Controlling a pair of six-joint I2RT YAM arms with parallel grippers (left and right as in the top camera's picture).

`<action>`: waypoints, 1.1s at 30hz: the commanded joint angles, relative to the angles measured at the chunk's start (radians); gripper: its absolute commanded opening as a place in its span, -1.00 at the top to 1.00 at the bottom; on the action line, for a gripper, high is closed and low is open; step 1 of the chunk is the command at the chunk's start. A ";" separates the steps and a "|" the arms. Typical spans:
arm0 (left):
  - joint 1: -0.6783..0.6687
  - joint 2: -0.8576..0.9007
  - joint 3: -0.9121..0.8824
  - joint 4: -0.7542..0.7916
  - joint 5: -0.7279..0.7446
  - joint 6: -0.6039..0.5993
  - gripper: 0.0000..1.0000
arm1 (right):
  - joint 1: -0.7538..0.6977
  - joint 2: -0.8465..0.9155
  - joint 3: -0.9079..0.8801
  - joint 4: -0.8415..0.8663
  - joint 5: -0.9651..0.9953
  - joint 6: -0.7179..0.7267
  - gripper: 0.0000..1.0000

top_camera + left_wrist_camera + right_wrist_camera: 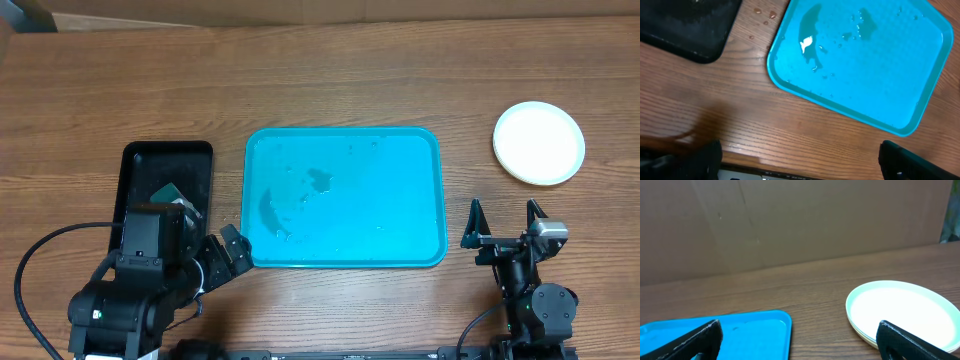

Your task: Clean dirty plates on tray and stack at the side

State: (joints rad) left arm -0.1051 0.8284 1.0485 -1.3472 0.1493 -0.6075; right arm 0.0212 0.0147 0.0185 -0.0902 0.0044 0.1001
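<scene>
Stack of plates (539, 143) on tabletop toward far-right corner, well apart from tray (400, 215); parked aside as per task, presumably as cleaned ones. Top one white & clean-looking; in right wrist view at least one more rim under it, exact count unclear. Tray at mid-tabletop, nothing on it except water puddles (318, 180) twd its left half, so prob wiped & cleared already. Few drops (765, 12) on wood just off middle of tray's left edge. Black tray (140, 160) beside turquoise one's left edge, narrow gap betw; dark-teal item (168, 190) on it, maybe sponge, partly hidden under left arm.

Left gripper (799, 164) wide open, holding nothing, over tabletop by tray's near-left corner. Right gripper (503, 222) also spread wide, empty, by tabletop's near edge, right of tray's near-right corner, aimed at far edge w/ stack ahead & slightly right. Judged done or nearly so.

Room: bare wood along far edge & in strip betw tray's right rim & stack, plenty for right arm. Left side tighter: arm body over black tray's near end, turquoise rim close by
</scene>
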 commanded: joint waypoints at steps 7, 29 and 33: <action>-0.006 -0.136 -0.183 0.348 0.196 0.461 -1.00 | -0.004 -0.012 -0.010 0.006 -0.002 -0.007 -1.00; 0.130 -0.640 -1.008 1.427 0.204 0.564 -1.00 | -0.004 -0.012 -0.010 0.006 -0.002 -0.007 -1.00; 0.145 -0.694 -1.044 1.440 0.167 0.567 -0.99 | -0.004 -0.012 -0.010 0.006 -0.002 -0.007 -1.00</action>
State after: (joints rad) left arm 0.0292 0.1707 0.0254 0.0967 0.3458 -0.0700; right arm 0.0208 0.0147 0.0185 -0.0898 0.0040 0.1001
